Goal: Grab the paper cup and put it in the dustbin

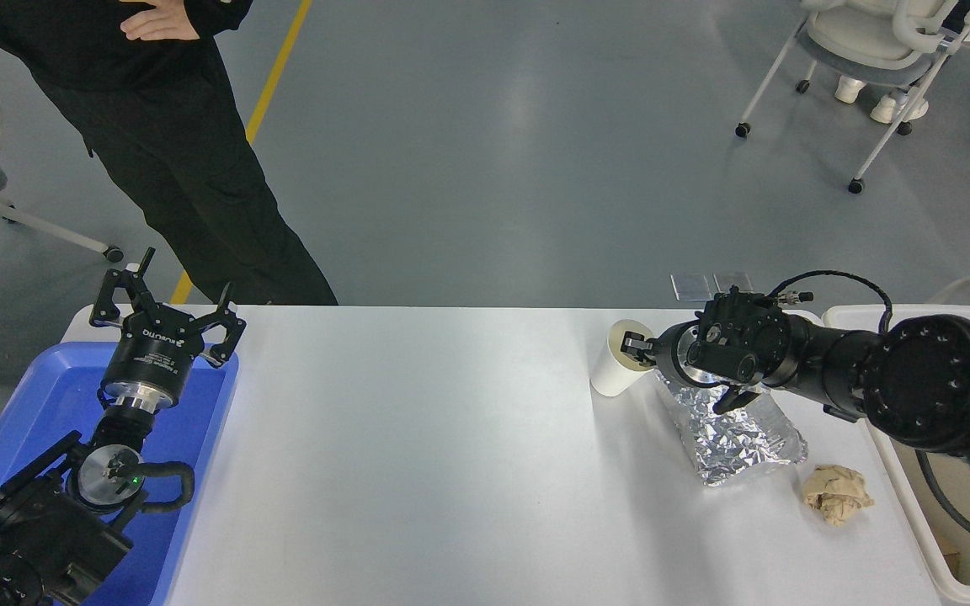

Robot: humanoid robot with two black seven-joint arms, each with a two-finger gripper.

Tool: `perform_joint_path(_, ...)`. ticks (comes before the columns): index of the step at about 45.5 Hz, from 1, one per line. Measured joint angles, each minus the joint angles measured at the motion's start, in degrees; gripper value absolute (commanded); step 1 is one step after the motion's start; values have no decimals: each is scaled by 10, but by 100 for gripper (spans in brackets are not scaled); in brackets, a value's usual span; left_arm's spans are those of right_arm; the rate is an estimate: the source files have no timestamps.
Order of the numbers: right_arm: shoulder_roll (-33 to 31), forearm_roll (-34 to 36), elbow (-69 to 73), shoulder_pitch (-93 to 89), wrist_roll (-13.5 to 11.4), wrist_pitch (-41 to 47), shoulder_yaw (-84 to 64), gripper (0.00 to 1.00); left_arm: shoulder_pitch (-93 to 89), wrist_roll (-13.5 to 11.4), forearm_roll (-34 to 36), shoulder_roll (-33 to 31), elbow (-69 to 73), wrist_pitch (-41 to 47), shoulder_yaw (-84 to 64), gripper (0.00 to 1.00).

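Note:
The white paper cup (611,374) stands tilted at the table's far right, its rim leaning right and its base kicked out to the left. My right gripper (632,347) reaches in from the right and is shut on the cup's rim, one finger inside the mouth. The cream-white dustbin (916,526) stands off the table's right edge, partly hidden behind my right arm. My left gripper (167,290) is parked open at the far left.
A crinkled silver foil packet (729,425) lies just under my right wrist, and a crumpled tan paper ball (837,494) lies nearer the front. A blue tray (39,404) sits under the left arm. A person in black (173,168) stands beyond the far left corner.

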Motion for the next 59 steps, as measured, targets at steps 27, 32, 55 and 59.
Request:
perform_joint_path(27,-54,0,135,86,1,13,-15,0,0,0,0,0,0,0,0,100)
perform_joint_path(32,-79,-1,212,148,3,34,-36,0,0,1,0,0,0,0,0,100)
perform_joint_path(55,-154,4,425,442,5,276,-75,0,0,1,0,0,0,0,0,100)
perform_joint_path(59,-164,10,454,489,5,301,-83,0,0,1,0,0,0,0,0,100)
